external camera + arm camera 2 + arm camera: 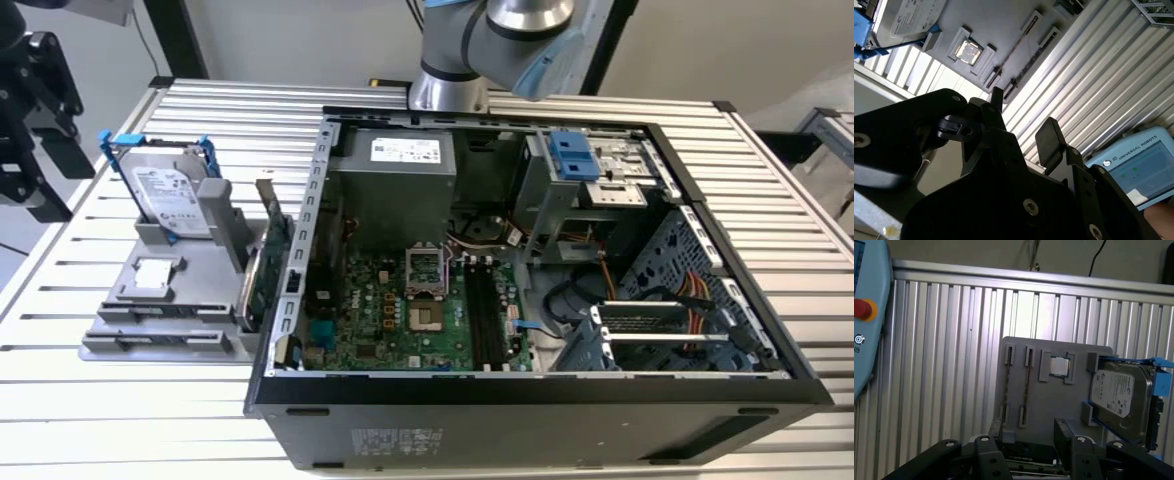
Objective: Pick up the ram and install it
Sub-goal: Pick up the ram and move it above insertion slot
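Observation:
The ram point(1025, 385) is a thin dark stick standing on edge in the slots of a grey holder point(1054, 400), seen edge-on in both wrist views; in the second wrist view the ram point(1011, 50) runs as a thin line across the holder point(999, 20). My gripper point(1029, 440) hangs open above the slatted table, short of the holder, with nothing between its fingers point(1064, 432). The second wrist view shows the gripper point(1021, 120) the same way. In the exterior view the arm's black end point(34, 130) is at the left edge, beside the holder point(147, 300).
The holder also carries a silver hard drive in a blue frame point(167, 195), a square chip point(1059, 366) and a green card point(274, 265). An open computer case point(534, 395) lies at the exterior view's right, with long black slots point(483, 320) on its board. A teach pendant point(866, 315) lies nearby.

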`<action>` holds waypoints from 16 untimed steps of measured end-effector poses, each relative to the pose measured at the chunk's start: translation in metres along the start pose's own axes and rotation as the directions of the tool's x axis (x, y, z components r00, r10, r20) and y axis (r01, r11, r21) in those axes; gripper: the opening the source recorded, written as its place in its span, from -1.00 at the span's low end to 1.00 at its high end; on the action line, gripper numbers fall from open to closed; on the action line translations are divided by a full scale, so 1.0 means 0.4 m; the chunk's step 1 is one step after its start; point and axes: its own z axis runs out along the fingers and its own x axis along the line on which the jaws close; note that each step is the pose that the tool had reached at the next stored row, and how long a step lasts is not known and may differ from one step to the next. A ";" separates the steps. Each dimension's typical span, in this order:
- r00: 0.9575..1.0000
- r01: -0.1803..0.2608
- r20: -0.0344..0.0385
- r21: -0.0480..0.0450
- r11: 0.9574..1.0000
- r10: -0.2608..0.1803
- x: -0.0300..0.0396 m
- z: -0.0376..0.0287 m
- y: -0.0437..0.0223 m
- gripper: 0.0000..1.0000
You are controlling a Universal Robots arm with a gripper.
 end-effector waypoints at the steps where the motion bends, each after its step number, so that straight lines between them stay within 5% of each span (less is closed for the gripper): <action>1: 1.000 0.000 0.000 0.000 1.000 0.000 0.000 0.001 0.000 1.00; 16: 1.000 0.000 -0.004 0.000 1.000 0.000 0.000 0.008 0.000 1.00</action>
